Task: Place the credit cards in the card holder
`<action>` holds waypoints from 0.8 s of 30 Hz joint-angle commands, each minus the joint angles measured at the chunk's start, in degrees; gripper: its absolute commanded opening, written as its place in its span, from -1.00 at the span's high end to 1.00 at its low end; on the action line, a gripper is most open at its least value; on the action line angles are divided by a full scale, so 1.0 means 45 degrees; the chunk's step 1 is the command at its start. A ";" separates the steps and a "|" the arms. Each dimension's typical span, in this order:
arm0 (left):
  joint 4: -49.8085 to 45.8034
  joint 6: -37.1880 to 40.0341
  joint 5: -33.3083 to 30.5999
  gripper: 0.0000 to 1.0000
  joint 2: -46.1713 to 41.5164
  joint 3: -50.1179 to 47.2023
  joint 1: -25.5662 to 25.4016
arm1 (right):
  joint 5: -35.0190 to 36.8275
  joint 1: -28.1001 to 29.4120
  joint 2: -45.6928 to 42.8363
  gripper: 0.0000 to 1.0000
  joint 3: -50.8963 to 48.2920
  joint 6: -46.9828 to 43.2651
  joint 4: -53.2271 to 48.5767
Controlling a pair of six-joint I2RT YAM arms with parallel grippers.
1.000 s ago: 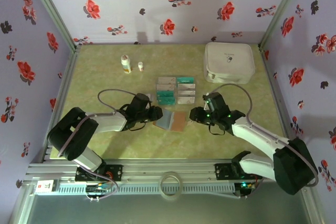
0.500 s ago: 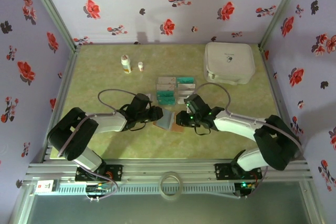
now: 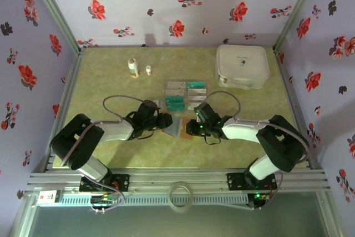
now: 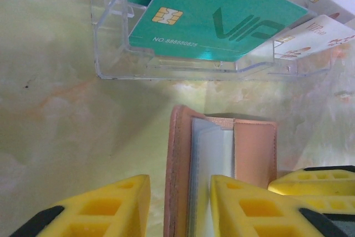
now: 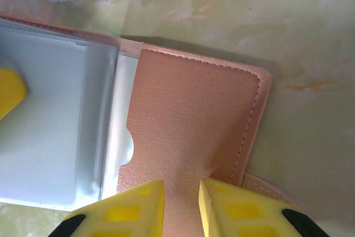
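Card holder (image 3: 178,130): laid open on the desk (image 3: 111,81), just in front of the clear tray (image 4: 102,65), between the two pincers.
Left pincer (image 4: 180,187): jaws are parted. The holder's left cover and its clear sleeves are straddled. A sliver of desk is seen between the left finger and the cover, so nothing is clamped.
Right pincer (image 5: 182,190): jaws are drawn close together, with a narrow gap left over the near edge of the pinkish-brown flap. The flap is not pinched yet.
Credit cards (image 4: 222,15): held tilted in the tray's compartments. A teal card is seen nearest the holder, with a pale silver card (image 4: 327,31) beside it.
White case (image 3: 242,66): placed at the far right of the desk, well apart from the holder.
Small bottles (image 3: 133,67): stood upright at the far left.
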 commanded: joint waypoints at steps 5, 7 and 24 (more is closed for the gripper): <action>0.0901 -0.0312 -0.0109 0.23 -0.1069 -0.0951 0.0021 | 0.0180 0.0004 0.0648 0.53 0.0051 -0.0394 -0.0970; 0.1052 -0.0381 -0.0185 0.21 -0.1389 -0.1131 0.0095 | 0.0172 0.0004 0.0724 0.53 0.0061 -0.0416 -0.0972; 0.1857 -0.0572 -0.0054 0.45 -0.1746 -0.1487 0.0613 | 0.0170 -0.0010 0.1103 0.55 -0.0106 -0.0374 -0.0674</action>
